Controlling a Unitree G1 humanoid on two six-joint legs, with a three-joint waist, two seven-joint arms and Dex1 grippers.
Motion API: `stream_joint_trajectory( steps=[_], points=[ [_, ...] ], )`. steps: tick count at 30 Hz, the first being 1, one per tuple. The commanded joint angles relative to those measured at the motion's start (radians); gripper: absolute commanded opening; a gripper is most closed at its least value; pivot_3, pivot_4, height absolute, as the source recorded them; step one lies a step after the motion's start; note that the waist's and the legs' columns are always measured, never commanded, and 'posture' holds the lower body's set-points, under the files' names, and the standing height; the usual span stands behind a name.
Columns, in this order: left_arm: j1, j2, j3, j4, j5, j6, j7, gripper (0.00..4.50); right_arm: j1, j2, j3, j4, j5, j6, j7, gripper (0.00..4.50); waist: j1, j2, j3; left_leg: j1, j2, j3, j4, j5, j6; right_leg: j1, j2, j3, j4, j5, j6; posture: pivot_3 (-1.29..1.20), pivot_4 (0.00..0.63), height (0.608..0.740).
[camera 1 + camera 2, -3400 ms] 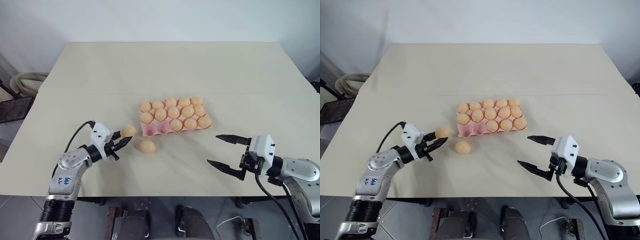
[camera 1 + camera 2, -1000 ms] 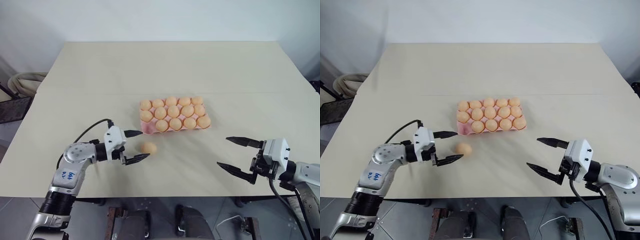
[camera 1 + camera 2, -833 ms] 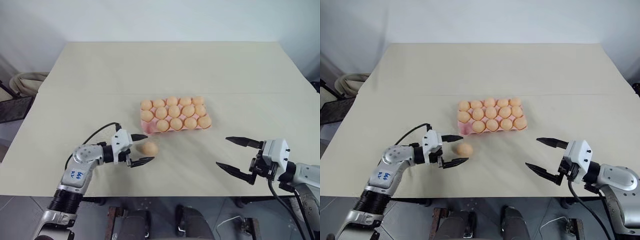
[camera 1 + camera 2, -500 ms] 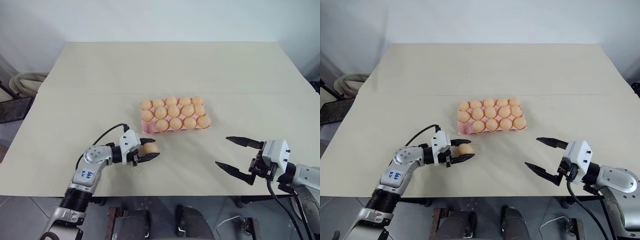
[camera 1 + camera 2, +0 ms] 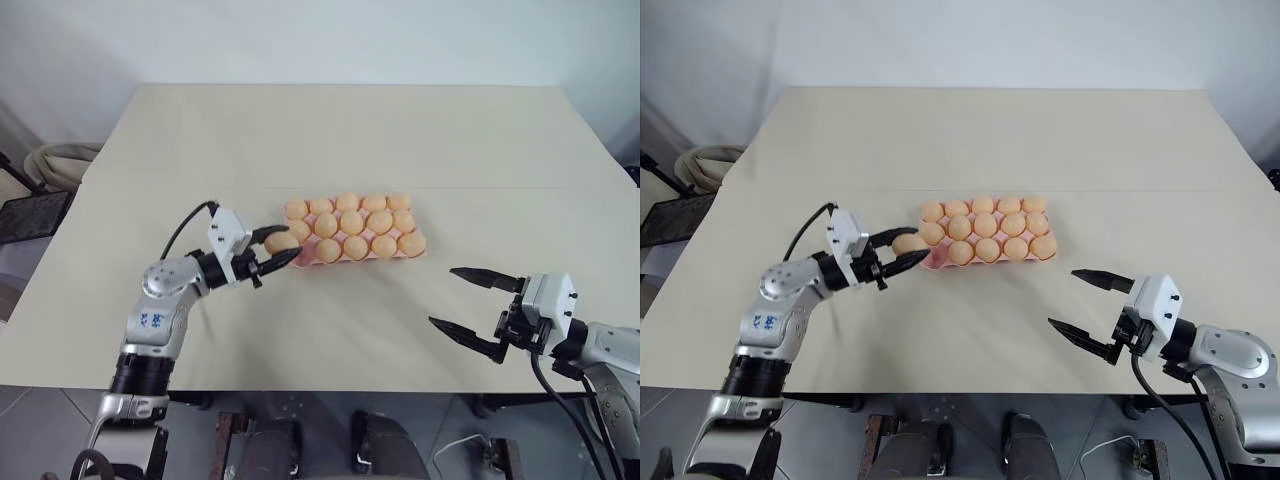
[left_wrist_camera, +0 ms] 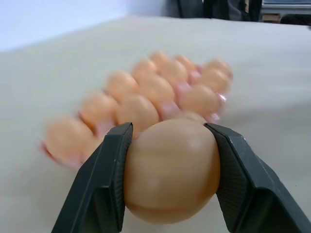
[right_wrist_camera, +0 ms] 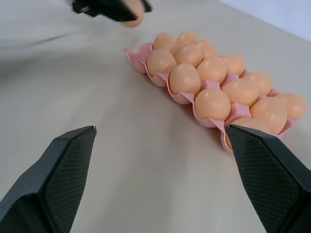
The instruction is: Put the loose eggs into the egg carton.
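- left gripper (image 5: 280, 250) at centre left of the head view, fingers (image 6: 104, 179) closed on one egg (image 6: 171, 170), pinching it on both sides
- held egg sits off the tabletop (image 5: 330, 140), just at the left end of the egg carton (image 5: 300, 262), over its near-left corner
- egg carton is pink, lies in the middle of the frame on the tabletop, long side running left to right, slightly tilted
- carton cups look nearly all filled with pale orange eggs (image 5: 352, 222), three rows; the near-left corner cup is hidden behind the held egg and fingers, can't tell if it is filled
- right gripper (image 5: 470, 310) at lower right of the head view, fingers spread wide apart, nothing between them
- right gripper is well apart from the carton, below and to the right of it, pointing toward the left of the frame
- tabletop is plain beige, faint seam line across it behind the carton
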Motion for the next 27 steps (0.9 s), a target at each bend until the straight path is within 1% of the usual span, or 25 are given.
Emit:
stream_joint_trajectory(
  steps=[1, 3, 5, 6, 10, 11, 17, 20, 23, 27],
  points=[
    [-0.054, -0.031, -0.049, 0.087, 0.053, -0.036, 0.008, 2.09, -0.006, 0.01, 0.0, -0.017, 0.004, -0.018, -0.003, 4.5, -0.001, 0.0, 0.0, 0.0, 0.0, 0.0, 0.0, 0.0, 0.0, 0.0, 0.0, 0.0, 0.0, 0.0, 0.0, 0.0, 0.15, 0.74],
    [-0.08, -0.047, -0.055, 0.125, 0.053, -0.027, 0.003, 2.09, -0.005, 0.013, 0.002, -0.022, 0.002, -0.018, -0.008, 4.5, -0.001, 0.0, 0.0, 0.0, 0.0, 0.001, 0.0, 0.0, 0.0, 0.0, 0.0, 0.0, 0.0, 0.0, 0.0, 0.0, 0.15, 0.74],
    [-0.093, -0.05, -0.053, 0.153, 0.059, -0.045, 0.004, 2.74, 0.001, 0.017, 0.002, -0.031, 0.002, -0.017, -0.013, 4.5, -0.001, 0.0, 0.0, -0.001, 0.0, 0.001, 0.0, 0.0, -0.001, 0.0, 0.0, -0.001, 0.0, 0.0, 0.0, 0.0, 0.15, 0.74],
    [-0.093, -0.046, -0.051, 0.153, 0.057, -0.05, -0.003, 2.96, 0.005, 0.018, 0.0, -0.035, 0.002, -0.017, -0.015, 4.5, -0.002, -0.001, 0.0, -0.001, 0.0, 0.001, 0.0, 0.0, -0.001, 0.0, 0.0, -0.001, 0.0, 0.0, 0.0, 0.0, 0.15, 0.74],
    [-0.056, -0.011, -0.037, 0.104, 0.041, -0.054, -0.032, 4.28, 0.02, 0.022, -0.006, -0.044, 0.003, -0.017, -0.024, 4.5, -0.003, 0.0, 0.0, 0.0, 0.0, 0.001, 0.0, 0.0, -0.001, 0.0, 0.0, 0.0, 0.0, 0.0, 0.0, 0.0, 0.15, 0.74],
    [-0.039, 0.006, -0.028, 0.082, 0.032, -0.055, -0.046, 4.44, 0.023, 0.022, -0.006, -0.045, 0.002, -0.018, -0.025, 4.5, -0.005, 0.0, 0.0, 0.0, 0.0, 0.001, 0.0, 0.0, -0.001, 0.0, 0.0, 0.0, 0.0, 0.0, 0.0, 0.0, 0.15, 0.74],
    [0.055, 0.109, 0.08, -0.019, -0.042, -0.077, -0.103, 4.44, 0.004, 0.025, -0.004, -0.013, -0.005, -0.029, -0.026, 4.5, -0.005, 0.0, 0.0, 0.0, 0.001, 0.001, 0.0, 0.0, -0.002, 0.0, 0.0, 0.0, 0.001, 0.0, 0.0, 0.0, 0.15, 0.74],
    [0.129, 0.181, 0.145, -0.035, -0.068, -0.098, -0.141, 4.44, -0.01, 0.02, -0.017, 0.015, -0.002, -0.038, -0.022, 4.5, -0.008, 0.0, 0.0, 0.0, 0.001, 0.001, 0.0, -0.002, -0.004, 0.0, 0.0, 0.001, 0.001, 0.0, 0.0, 0.0, 0.15, 0.74],
    [0.236, 0.264, 0.23, -0.051, -0.078, -0.13, -0.166, 4.44, -0.012, 0.006, -0.043, 0.042, 0.005, -0.038, -0.013, 4.5, -0.01, 0.0, 0.0, 0.0, 0.001, 0.001, 0.0, -0.002, -0.004, -0.001, 0.0, 0.001, 0.0, 0.0, 0.0, 0.0, 0.15, 0.74],
    [0.35, 0.318, 0.302, -0.098, -0.104, -0.142, -0.193, 4.44, -0.015, -0.021, -0.091, 0.065, 0.037, 0.005, -0.006, 4.5, -0.006, 0.0, 0.0, 0.0, 0.001, 0.001, -0.001, -0.004, -0.004, -0.001, 0.0, 0.001, -0.002, 0.0, -0.001, 0.0, 0.15, 0.74]
  ],
)
